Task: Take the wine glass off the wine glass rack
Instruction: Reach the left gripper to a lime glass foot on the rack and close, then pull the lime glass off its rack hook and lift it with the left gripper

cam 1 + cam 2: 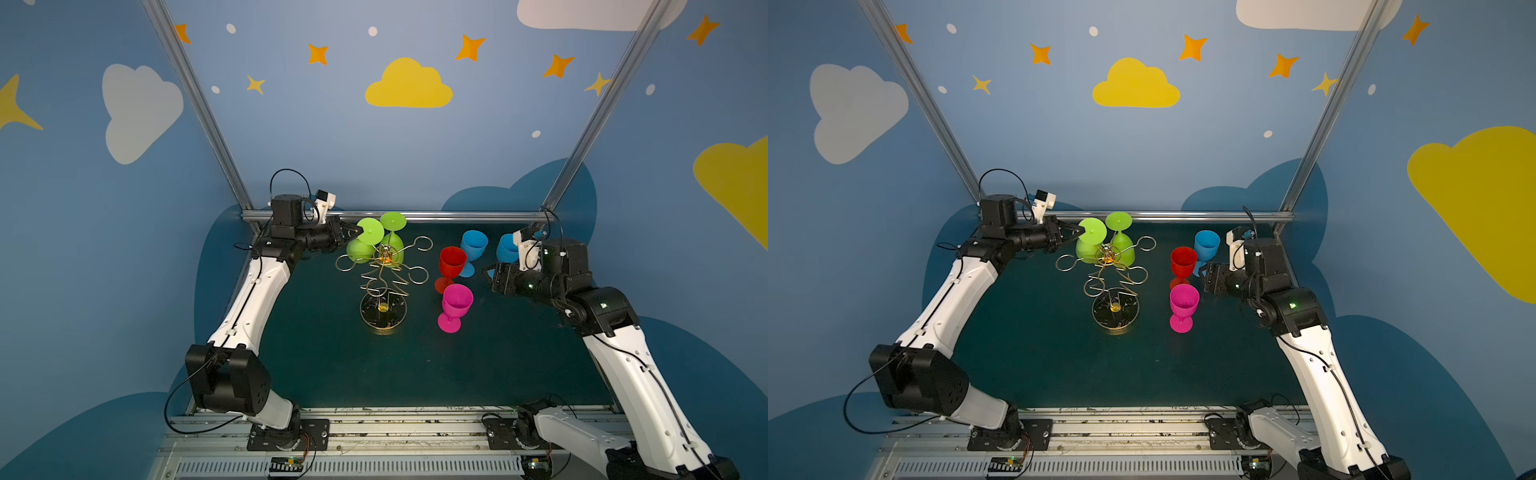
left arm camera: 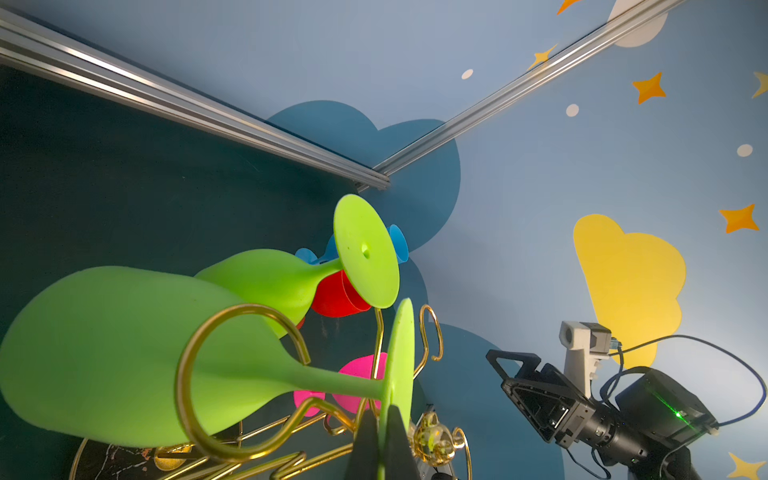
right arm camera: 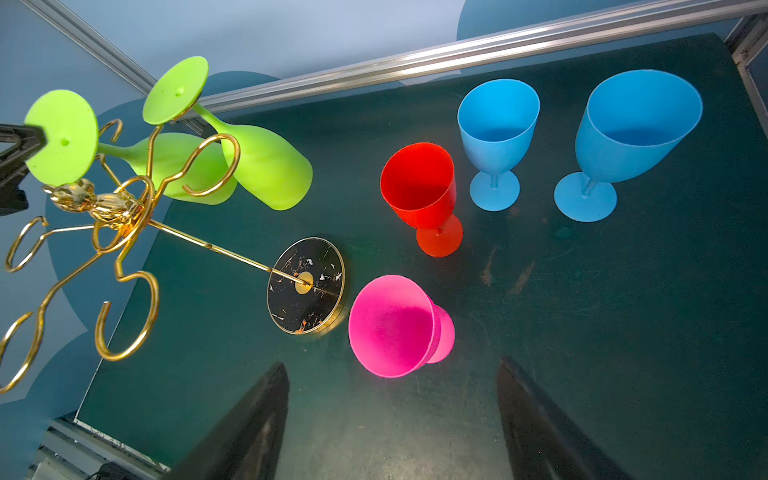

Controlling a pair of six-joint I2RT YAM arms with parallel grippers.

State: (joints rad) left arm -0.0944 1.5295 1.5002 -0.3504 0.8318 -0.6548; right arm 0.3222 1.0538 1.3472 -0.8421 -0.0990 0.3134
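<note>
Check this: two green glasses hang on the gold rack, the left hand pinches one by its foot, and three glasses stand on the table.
Wrong count: four glasses stand on the table, not three: the red glass, the pink glass and two blue glasses, all seen in the right wrist view. The rest holds.

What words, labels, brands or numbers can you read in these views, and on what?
None readable in any view.
Wine glass rack: the dark round base shows only marbled flecks, no lettering.
Green wine glass pinched by its foot in the left gripper: plain, no print.
Circuit boards in the foreground of both top views: any markings are too small to read.
</note>
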